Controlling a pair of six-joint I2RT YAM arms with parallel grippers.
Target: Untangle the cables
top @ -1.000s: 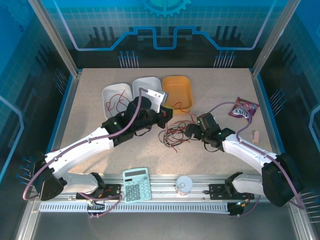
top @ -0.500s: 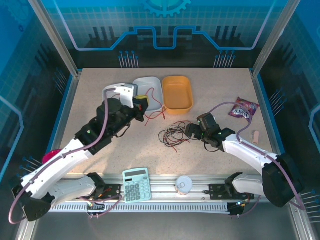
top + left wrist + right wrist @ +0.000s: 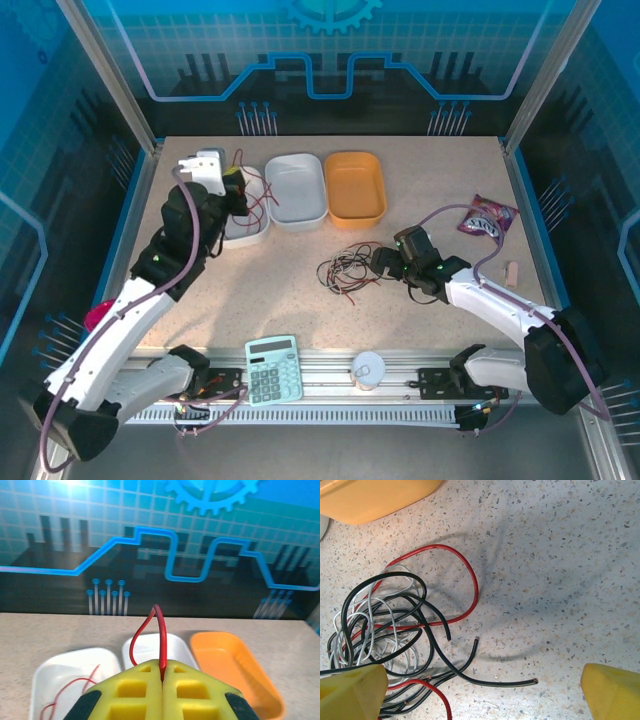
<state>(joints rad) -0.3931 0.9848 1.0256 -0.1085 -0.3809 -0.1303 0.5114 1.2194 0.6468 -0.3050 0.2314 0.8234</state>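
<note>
The cables (image 3: 345,268) lie as a tangle of thin red, black and white strands mid-table, seen close up as the cables (image 3: 385,625) in the right wrist view. My right gripper (image 3: 385,263) hovers at the tangle's right edge, open; its yellow fingertips (image 3: 350,692) stand wide apart over a loose black end. My left gripper (image 3: 235,186) is above the left white tray (image 3: 243,232), shut on a single red cable (image 3: 262,196). That red cable (image 3: 161,640) loops up from between the closed yellow fingers (image 3: 135,690). Another red strand (image 3: 70,692) lies in the left white tray (image 3: 50,670).
A second white tray (image 3: 297,190) and an orange tray (image 3: 355,187) sit side by side at the back. A calculator (image 3: 273,368) and a small white cup (image 3: 367,370) rest at the near edge. A candy bag (image 3: 487,217) lies far right.
My left arm has swung left and back from beside the tangle to above the left white tray, carrying the red cable with it. The right arm has stayed put.
</note>
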